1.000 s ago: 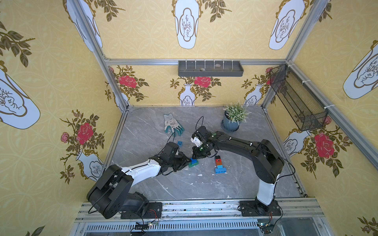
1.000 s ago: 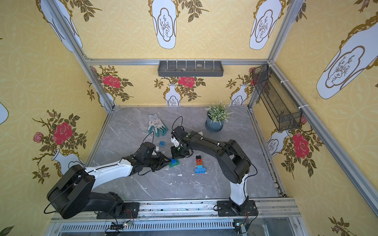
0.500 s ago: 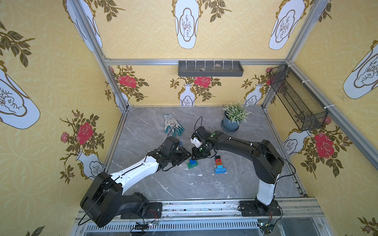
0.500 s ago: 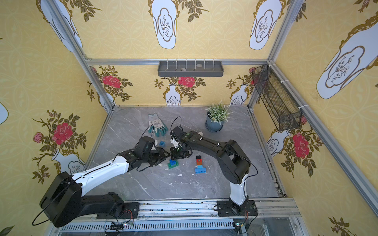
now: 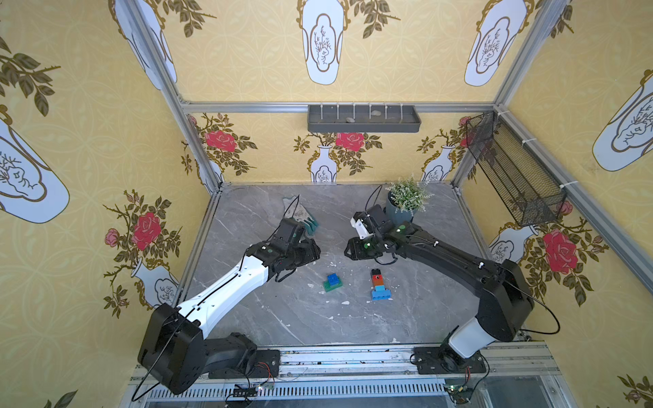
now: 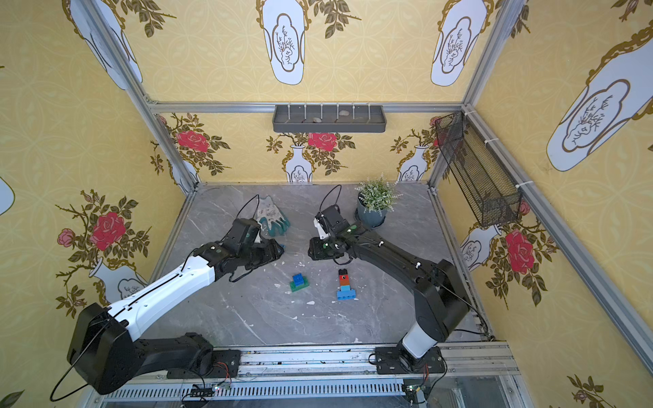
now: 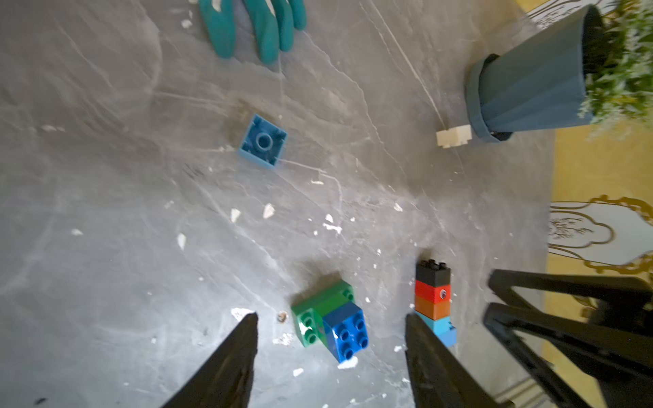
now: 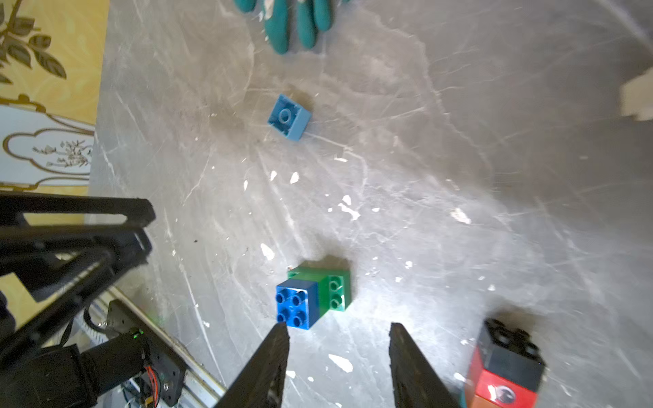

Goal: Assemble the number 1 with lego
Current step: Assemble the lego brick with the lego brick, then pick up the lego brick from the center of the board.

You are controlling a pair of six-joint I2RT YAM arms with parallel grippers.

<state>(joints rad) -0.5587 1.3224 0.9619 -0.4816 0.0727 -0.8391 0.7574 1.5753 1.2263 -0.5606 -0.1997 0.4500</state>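
Ten lego bricks sit on the desk (image 5: 282,318): two stacked green bricks (image 7: 318,303) carrying one blue brick (image 7: 348,333), one stack (image 5: 378,286) of five (black brick (image 7: 433,275), red brick (image 7: 429,291), orange-brown brick (image 7: 433,309), light blue brick (image 7: 443,328), wider blue brick), one upturned blue brick (image 7: 263,141) and one white brick (image 7: 454,136). There are also one glove (image 7: 265,31), one potted plant (image 5: 404,203), one grey tray (image 5: 364,127), one wire basket (image 5: 512,176), plus two end effectors, the left end effector (image 7: 331,318) and the right end effector (image 8: 338,328).

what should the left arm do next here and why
Probably lower the left gripper toward the loose light blue brick and grasp it: the fingers are open and empty, and that brick lies alone, hollow side up, apart from the black-red-orange column.
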